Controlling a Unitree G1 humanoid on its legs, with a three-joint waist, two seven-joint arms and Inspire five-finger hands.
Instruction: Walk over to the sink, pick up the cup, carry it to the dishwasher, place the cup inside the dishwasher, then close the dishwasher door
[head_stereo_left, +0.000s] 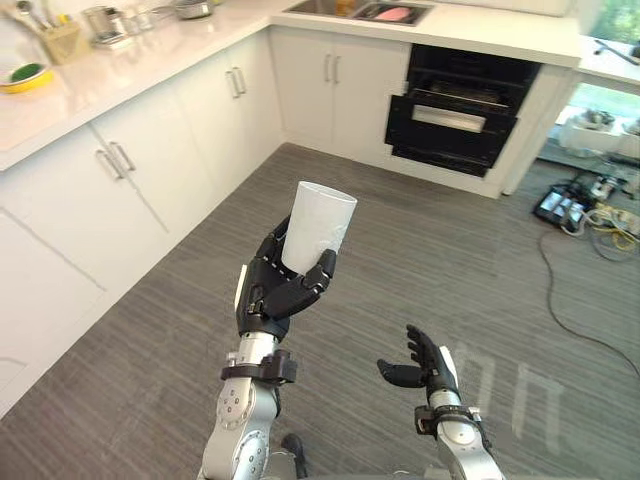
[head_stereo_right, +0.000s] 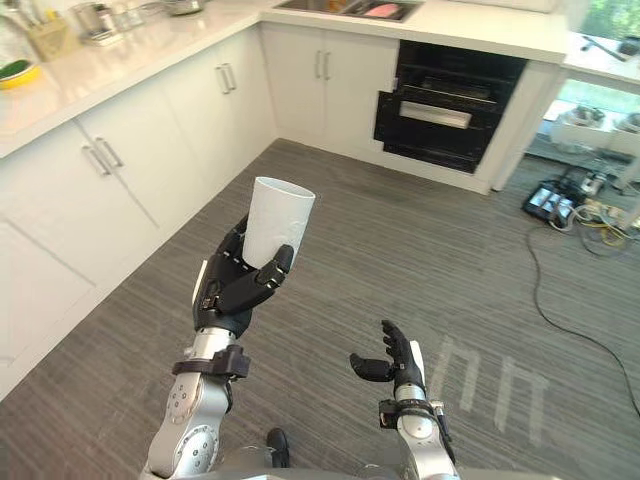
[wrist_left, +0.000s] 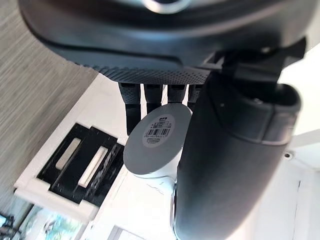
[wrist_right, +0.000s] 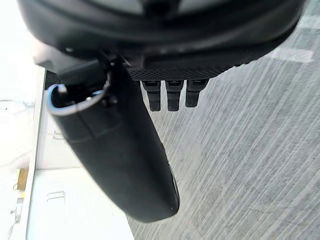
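While the left hand (head_stereo_left: 272, 293) grips the white cup (head_stereo_left: 320, 225) at centre | right hand (head_stereo_left: 430, 366) loose-fingered, lower right | dishwasher (head_stereo_left: 455, 110) upper right

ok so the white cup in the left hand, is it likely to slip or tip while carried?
Probably rigid: the cup shows straight, undented walls under the curled fingers of the left hand. Its smooth wall may be slippery, and the grip sits near the base, so the tall top could tip out if jolted.
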